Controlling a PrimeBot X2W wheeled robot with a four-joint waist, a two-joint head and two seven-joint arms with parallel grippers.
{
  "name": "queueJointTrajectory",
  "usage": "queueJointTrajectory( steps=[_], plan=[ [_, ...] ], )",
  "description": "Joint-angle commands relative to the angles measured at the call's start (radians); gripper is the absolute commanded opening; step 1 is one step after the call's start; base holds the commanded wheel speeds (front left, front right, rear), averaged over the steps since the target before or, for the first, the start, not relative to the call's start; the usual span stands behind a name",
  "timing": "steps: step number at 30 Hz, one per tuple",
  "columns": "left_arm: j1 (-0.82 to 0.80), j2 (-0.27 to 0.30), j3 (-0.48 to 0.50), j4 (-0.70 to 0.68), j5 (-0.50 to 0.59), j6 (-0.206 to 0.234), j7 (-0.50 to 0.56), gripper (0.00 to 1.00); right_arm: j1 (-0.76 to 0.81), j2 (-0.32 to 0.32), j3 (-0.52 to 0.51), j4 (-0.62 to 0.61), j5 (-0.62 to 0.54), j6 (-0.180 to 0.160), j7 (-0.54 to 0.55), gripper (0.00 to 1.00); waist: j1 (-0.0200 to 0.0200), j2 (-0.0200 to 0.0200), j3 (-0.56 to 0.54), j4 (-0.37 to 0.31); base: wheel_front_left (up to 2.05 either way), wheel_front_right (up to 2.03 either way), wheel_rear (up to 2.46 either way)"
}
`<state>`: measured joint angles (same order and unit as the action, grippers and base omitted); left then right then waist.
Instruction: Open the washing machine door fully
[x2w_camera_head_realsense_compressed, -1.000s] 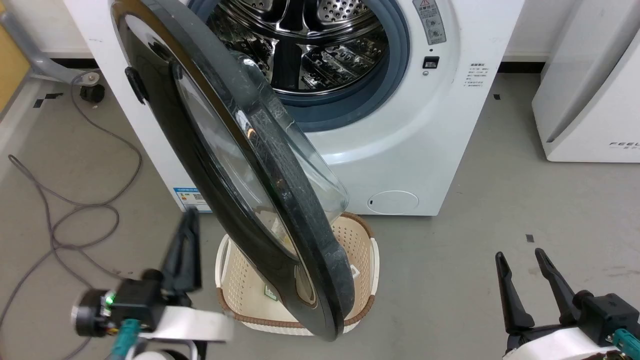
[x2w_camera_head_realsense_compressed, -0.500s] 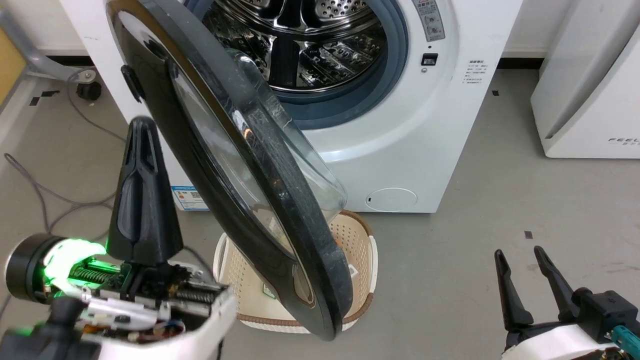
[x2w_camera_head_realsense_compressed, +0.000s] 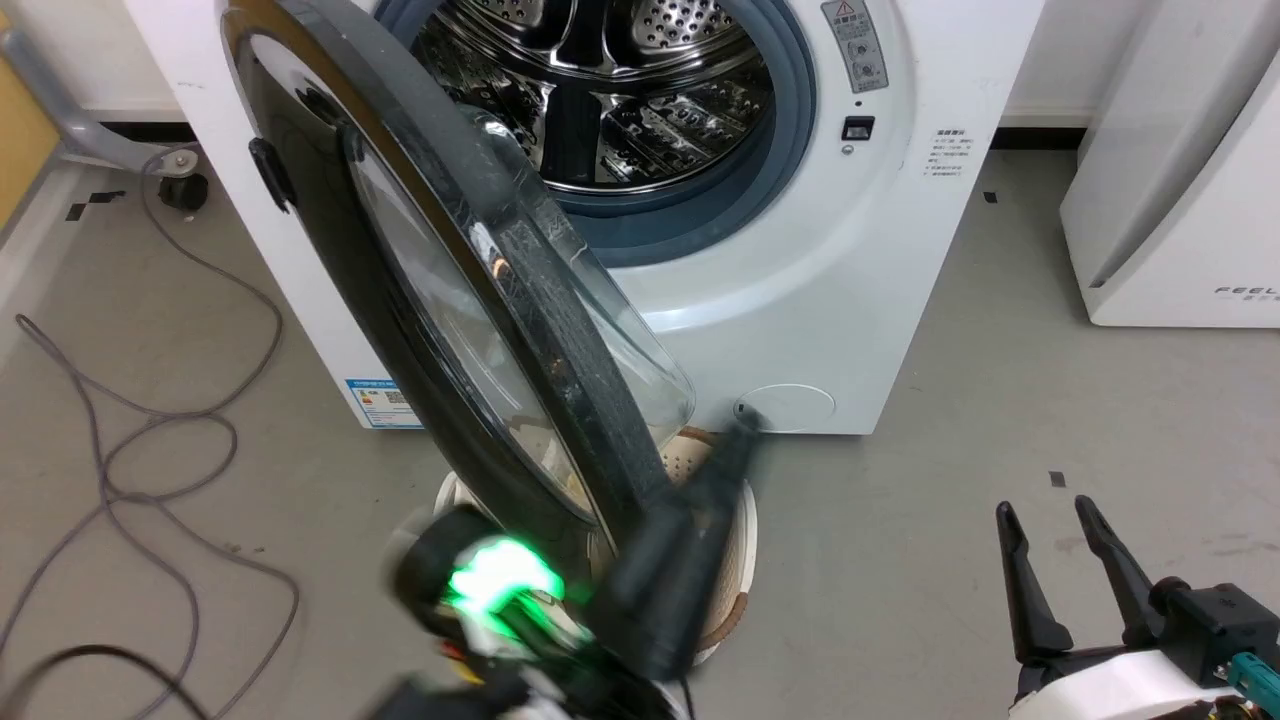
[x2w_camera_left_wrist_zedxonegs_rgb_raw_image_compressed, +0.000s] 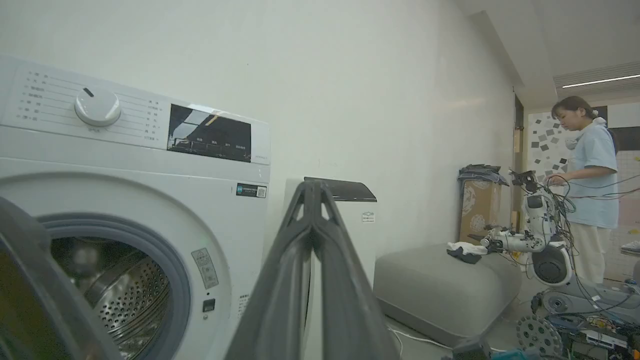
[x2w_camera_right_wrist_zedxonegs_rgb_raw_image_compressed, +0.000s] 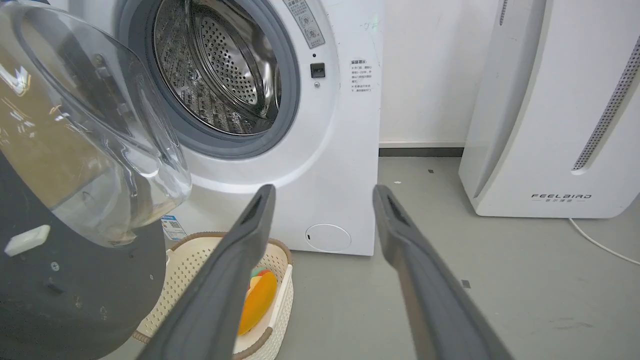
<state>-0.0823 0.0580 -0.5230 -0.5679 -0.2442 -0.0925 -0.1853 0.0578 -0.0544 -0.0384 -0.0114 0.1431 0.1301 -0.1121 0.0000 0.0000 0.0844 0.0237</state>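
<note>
Two grippers in head view: left gripper blurred, low centre, just right of washing machine door free edge; contact cannot tell. Left wrist view: its fingers pressed together, nothing between. Low right, right gripper well apart from door, fingers spread wide, empty. Door partly open, hinged at left side of washing machine, swung out at angle, glass bowl facing drum, lower edge over basket.
</note>
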Motion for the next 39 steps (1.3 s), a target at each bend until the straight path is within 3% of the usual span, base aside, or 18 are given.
queueJointTrajectory(
  steps=[1, 7, 13, 19, 28, 39],
  plan=[
    [0.017, 0.011, -0.021, 0.016, -0.008, -0.006, 0.018, 0.00, -0.002, 0.004, -0.003, 0.000, -0.002, 0.001, -0.001, 1.00, 0.0000, 0.0000, -0.001, 0.002, 0.00, 0.00, 0.00],
    [0.060, 0.050, -0.137, 0.142, -0.048, -0.020, 0.160, 0.00, 0.007, 0.004, -0.010, -0.003, -0.003, 0.001, 0.005, 1.00, 0.0000, 0.0000, -0.010, 0.005, 0.00, 0.00, 0.00],
    [0.056, 0.061, -0.189, 0.292, -0.049, -0.020, 0.253, 0.00, 0.013, 0.004, -0.007, -0.004, 0.000, 0.001, 0.012, 1.00, 0.0000, 0.0000, -0.016, 0.002, 0.00, 0.00, 0.00],
    [-0.021, 0.031, -0.182, 0.422, -0.018, 0.013, 0.247, 0.00, 0.016, 0.004, -0.005, -0.004, 0.005, 0.001, 0.014, 1.00, 0.0000, 0.0000, -0.015, -0.002, 0.00, 0.00, 0.00],
    [-0.119, 0.003, -0.134, 0.565, -0.013, 0.109, 0.212, 0.00, 0.010, 0.004, 0.003, 0.000, 0.011, 0.001, 0.009, 1.00, 0.0000, 0.0000, -0.001, -0.009, 0.00, 0.00, 0.00],
    [-0.098, 0.001, -0.120, 0.561, -0.031, 0.162, 0.218, 0.00, -0.006, 0.004, 0.005, 0.018, 0.017, 0.001, 0.004, 1.00, 0.0000, 0.0000, 0.006, -0.003, 0.00, 0.00, 0.00]
  ],
)
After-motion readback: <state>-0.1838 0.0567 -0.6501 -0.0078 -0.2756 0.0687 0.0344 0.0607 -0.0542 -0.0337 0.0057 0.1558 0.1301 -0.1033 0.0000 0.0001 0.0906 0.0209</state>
